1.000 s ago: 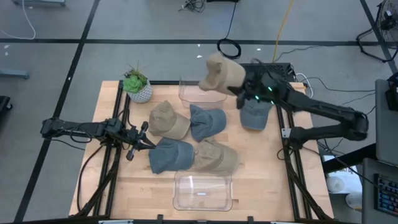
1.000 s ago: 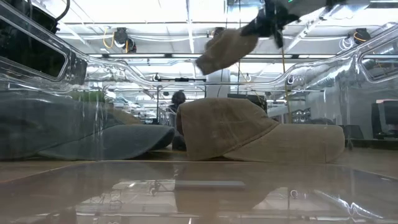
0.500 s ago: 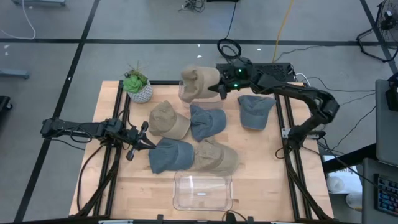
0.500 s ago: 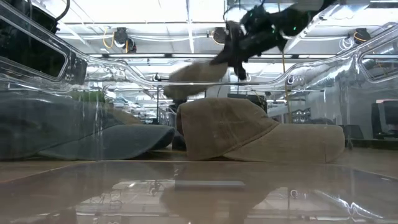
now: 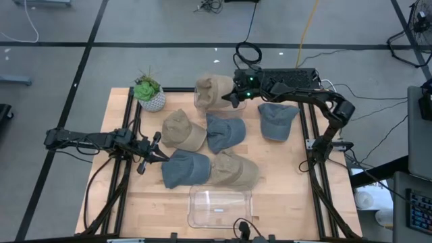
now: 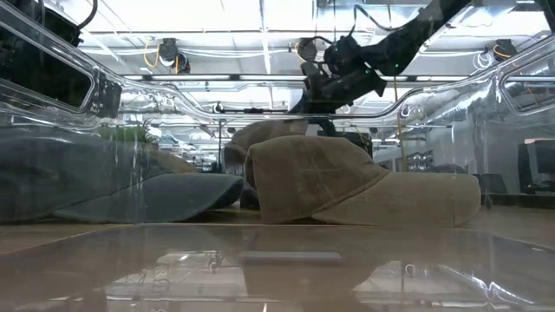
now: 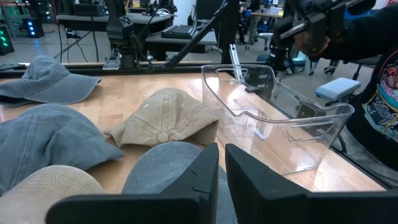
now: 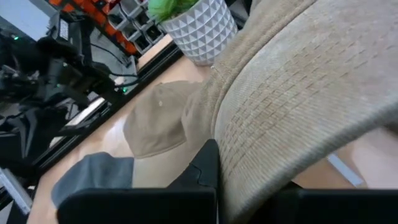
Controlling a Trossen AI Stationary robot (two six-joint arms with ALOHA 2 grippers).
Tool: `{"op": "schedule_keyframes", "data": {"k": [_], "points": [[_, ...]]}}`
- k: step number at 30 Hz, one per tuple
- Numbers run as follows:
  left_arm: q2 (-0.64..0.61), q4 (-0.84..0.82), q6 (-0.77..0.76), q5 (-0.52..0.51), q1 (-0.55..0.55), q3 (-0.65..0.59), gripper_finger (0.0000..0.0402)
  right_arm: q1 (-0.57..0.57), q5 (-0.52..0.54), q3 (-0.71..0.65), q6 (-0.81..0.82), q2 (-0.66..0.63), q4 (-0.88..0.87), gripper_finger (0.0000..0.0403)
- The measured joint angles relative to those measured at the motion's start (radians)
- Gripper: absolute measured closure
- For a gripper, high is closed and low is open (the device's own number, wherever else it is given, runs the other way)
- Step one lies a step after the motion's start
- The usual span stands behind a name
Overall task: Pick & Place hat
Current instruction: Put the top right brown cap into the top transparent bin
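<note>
— Where is the right arm?

— It reaches in from the table's right side, bent sharply at the elbow near the right edge, forearm running leftward along the far edge. Its right gripper (image 5: 233, 94) is at the far middle of the table, and the low view (image 6: 323, 87) shows it up in the air above the table, pointing down-left. The fingers are closed on a tan hat (image 5: 212, 90), gripping its fabric.

— And the left arm?

— It lies low and stretched out along the left side, pointing right. Its left gripper (image 5: 154, 154) hovers just above the table, fingers (image 7: 186, 186) nearly together with only a narrow gap, holding nothing.
</note>
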Motion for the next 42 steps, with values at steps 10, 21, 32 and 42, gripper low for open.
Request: {"op": "schedule_keyframes", "data": {"k": [10, 21, 32, 42], "points": [[0.000, 0.000, 0.000, 0.000, 0.000, 0.000, 0.0364, 0.003, 0.084, 0.000, -0.018, -0.010, -0.054, 0.0402], [0.000, 0.000, 0.000, 0.000, 0.000, 0.000, 0.0364, 0.022, 0.088, -0.001, -0.049, -0.010, -0.131, 0.0402], [0.000, 0.000, 0.000, 0.000, 0.000, 0.000, 0.0364, 0.038, 0.215, -0.002, -0.085, -0.010, -0.131, 0.0316], [0.000, 0.000, 0.000, 0.000, 0.000, 0.000, 0.0364, 0.054, 0.248, -0.003, -0.126, -0.024, -0.125, 0.0176]]}}
